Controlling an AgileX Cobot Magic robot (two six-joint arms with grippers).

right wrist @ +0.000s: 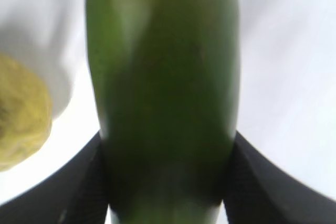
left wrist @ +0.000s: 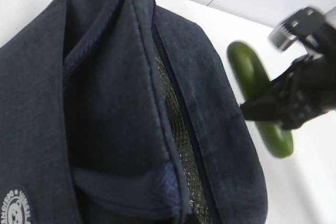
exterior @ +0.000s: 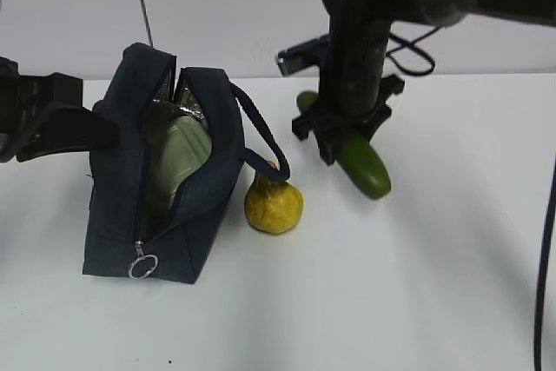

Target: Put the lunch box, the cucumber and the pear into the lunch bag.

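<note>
The lunch bag (exterior: 165, 171) stands toward the left edge of the surface (exterior: 417, 284), zipper open along its top, the ring pull (exterior: 143, 265) hanging at the near end. Inside, the lunch box (exterior: 178, 158) shows its pale green lid through the opening, so that part looks done. The left claw (exterior: 52, 119) sits against the bag's left side, seemingly holding the opening; whether it is apart or pinched on fabric cannot be told. The pear (exterior: 274, 203) rests on the surface just beside the bag's right wall, under the loop handle (exterior: 261, 141), not yet picked up. Further right, toward the back edge, the right claw (exterior: 352, 141) is clamped across the cucumber (exterior: 365, 169), its jaws pressing both flanks in the wrist view, the fruit tilted with its lower end pointing toward the near edge.

Risks, as I judge them: the cucumber is smooth and could swivel or slip. It is long and the mouth narrow, partly filled by the box, so it may catch on the rim or handle and drag the bag over, or nudge the pear and set it rolling.
</note>
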